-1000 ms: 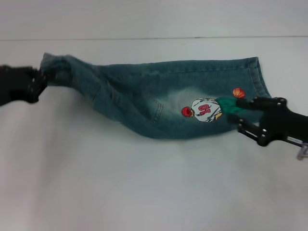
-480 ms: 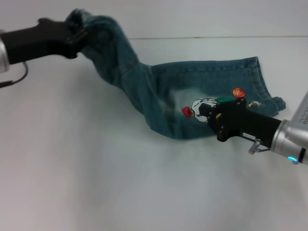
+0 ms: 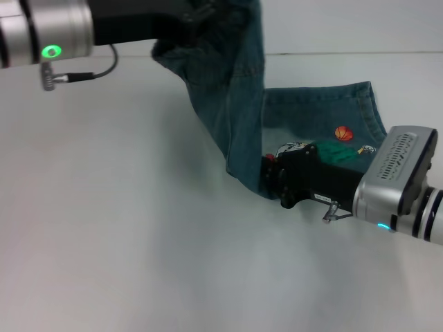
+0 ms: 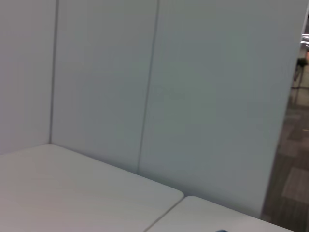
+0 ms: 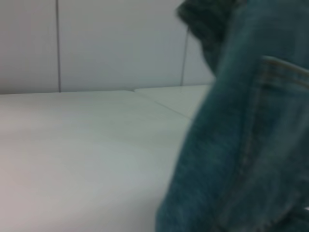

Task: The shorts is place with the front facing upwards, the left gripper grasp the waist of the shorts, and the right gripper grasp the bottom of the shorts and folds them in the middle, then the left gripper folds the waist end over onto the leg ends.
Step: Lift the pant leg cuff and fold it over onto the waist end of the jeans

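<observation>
The left gripper (image 3: 201, 14) clamps the waist of the shorts (image 3: 232, 21) high near the table's (image 3: 104, 242) far edge — ready to fold onto the leg ends (image 3: 370, 114) — while the right gripper (image 3: 271, 181), finger spread unclear, pins the fold.

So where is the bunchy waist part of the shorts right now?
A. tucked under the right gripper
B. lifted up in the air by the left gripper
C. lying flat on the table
B: the left gripper holds the waist of the shorts up above the table.

Soft, even overhead light, bright on the white bench (image 3: 138, 242) with no glare. The shorts (image 3: 235, 104) cast only a faint, diffuse shadow. The right wrist view is blurred, denim close up out of focus.
</observation>
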